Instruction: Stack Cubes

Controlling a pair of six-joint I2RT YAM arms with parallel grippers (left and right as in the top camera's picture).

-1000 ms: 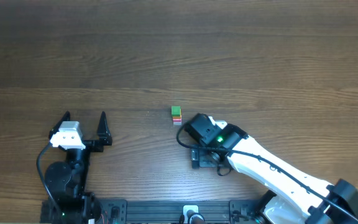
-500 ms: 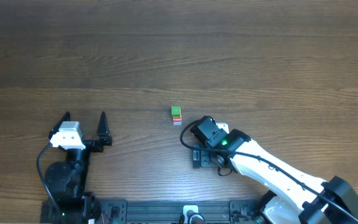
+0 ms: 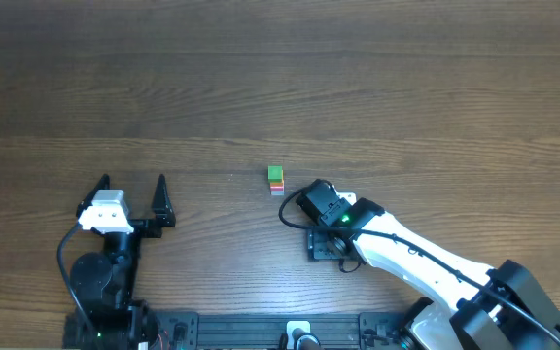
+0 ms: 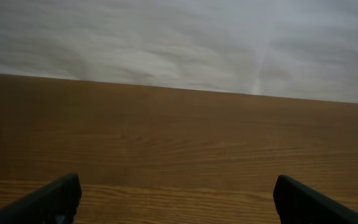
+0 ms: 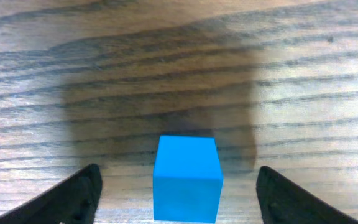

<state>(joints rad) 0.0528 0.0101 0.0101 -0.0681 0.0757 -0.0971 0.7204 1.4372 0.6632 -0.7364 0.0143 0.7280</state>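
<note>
Right wrist view looks straight down on a blue cube [image 5: 187, 179] that sits flat on the desk [image 5: 166, 56], between the two fingers of my right hand [image 5: 179, 198]. That hand is spread wide. A strip of bare wood shows on each side between the cube and a finger, so neither finger touches it. The cube's near face points toward my wrist, and its edges run roughly square to the line between my fingers.

In the top view, my right arm reaches from the lower right toward the middle of the desk. A small stack [image 3: 276, 180] stands just beside its wrist, apart from it: a green cube [image 3: 276, 173] on top of orange, red and pale ones. Beyond the stack, open wood runs up to the far edge.

My left hand [image 3: 132, 182] sits near its base at the left, well apart from the stack, fingers spread. In the left wrist view, open wood runs ahead of it to the desk's far edge, where a pale wall begins.
</note>
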